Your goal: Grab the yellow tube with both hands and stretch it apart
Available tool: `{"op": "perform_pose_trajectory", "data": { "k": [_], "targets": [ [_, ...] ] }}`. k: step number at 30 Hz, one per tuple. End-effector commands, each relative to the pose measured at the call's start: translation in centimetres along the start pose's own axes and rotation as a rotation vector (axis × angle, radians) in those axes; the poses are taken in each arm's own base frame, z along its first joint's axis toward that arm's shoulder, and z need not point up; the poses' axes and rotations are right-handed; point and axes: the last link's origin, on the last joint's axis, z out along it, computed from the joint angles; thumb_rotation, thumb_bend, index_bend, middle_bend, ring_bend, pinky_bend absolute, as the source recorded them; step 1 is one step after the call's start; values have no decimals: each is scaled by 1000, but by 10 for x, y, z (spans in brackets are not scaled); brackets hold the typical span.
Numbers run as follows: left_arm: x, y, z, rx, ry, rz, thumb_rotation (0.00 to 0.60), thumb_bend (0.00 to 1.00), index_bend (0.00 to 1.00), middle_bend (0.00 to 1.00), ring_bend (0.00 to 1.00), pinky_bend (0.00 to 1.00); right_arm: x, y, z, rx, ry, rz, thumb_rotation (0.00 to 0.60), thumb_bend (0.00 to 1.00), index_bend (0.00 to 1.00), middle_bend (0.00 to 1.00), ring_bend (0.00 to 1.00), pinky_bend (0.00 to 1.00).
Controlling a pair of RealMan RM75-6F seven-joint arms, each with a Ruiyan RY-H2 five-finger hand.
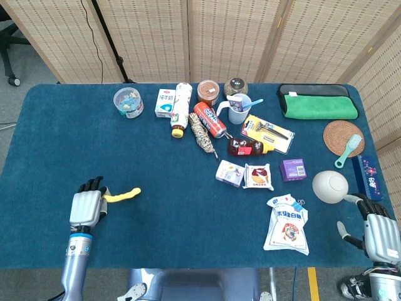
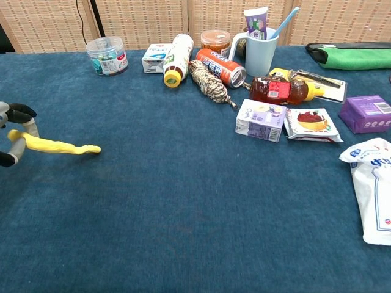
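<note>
Fingers (image 2: 17, 146) of the left hand (image 1: 86, 207) pinch one end of the yellow tube (image 2: 58, 146), which sticks out level to the right, at the near left of the blue bench (image 1: 169, 200). The right hand (image 1: 379, 232) sits at the bench's near right corner, fingers spread and holding nothing, beside a white bowl (image 1: 330, 186).

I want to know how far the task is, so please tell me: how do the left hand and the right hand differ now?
The left hand pinches one end of the yellow tube; the right hand holds nothing, its fingers apart. The left hand is over the blue table at its near left part, while the right hand sits off the table's near right corner, far from the tube. Both are silver hands with dark fingers.
</note>
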Motion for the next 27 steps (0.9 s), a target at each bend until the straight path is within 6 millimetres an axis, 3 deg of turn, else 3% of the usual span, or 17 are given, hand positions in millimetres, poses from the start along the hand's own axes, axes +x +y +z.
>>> {"op": "perform_pose_trajectory", "data": {
  "k": [1,16,27],
  "targets": [
    [7,-5,0,-15,24,17,600,644,600,171,144,191,0,0,0,1,-1,0,600,334,262,224,251,221],
    [34,-12,4,-102,153,-25,600,644,648,192,144,184,-2,-4,5,27,-13,5,600,335,254,223,251,221],
    [65,-2,12,-199,95,-105,600,644,651,192,142,184,-1,-24,22,93,-46,37,600,335,248,212,235,231]
  ]
}}
